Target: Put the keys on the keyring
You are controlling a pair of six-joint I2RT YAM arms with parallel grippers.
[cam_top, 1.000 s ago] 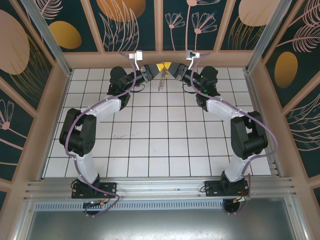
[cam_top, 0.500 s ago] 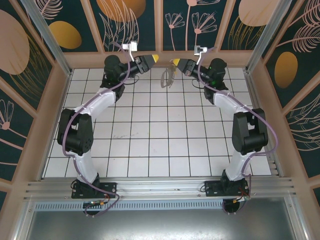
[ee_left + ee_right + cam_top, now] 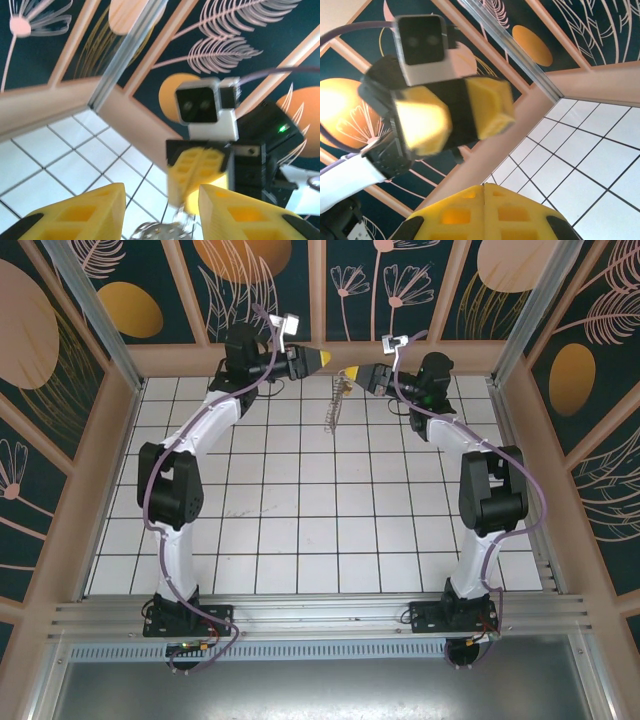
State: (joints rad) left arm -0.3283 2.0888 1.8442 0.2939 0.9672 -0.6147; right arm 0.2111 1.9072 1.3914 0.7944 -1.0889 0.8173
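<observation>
Two arms raised, facing | left hand (image 3: 319, 358) parted | right hand (image 3: 351, 373) pinching keyring (image 3: 334, 408)

- From above, the thin oval grey-brown metal keyring (image 3: 335, 410) at my right gripper (image 3: 352, 374) is too small for detail.
- My left wrist view crops it at the bottom edge, blurred.
- My left gripper (image 3: 456, 116) looks smeared from the right wrist.

The table (image 3: 300, 540) is a grid of white square tiles with dark joints, framed by a tan wooden border (image 3: 108, 490); a few faint grey scuffs (image 3: 238, 510) mark the tiles left of the middle; a metal rail (image 3: 320, 612) runs along the near edge; the keyring (image 3: 334, 408) hangs over the far tiles, contact with them unclear.
</observation>
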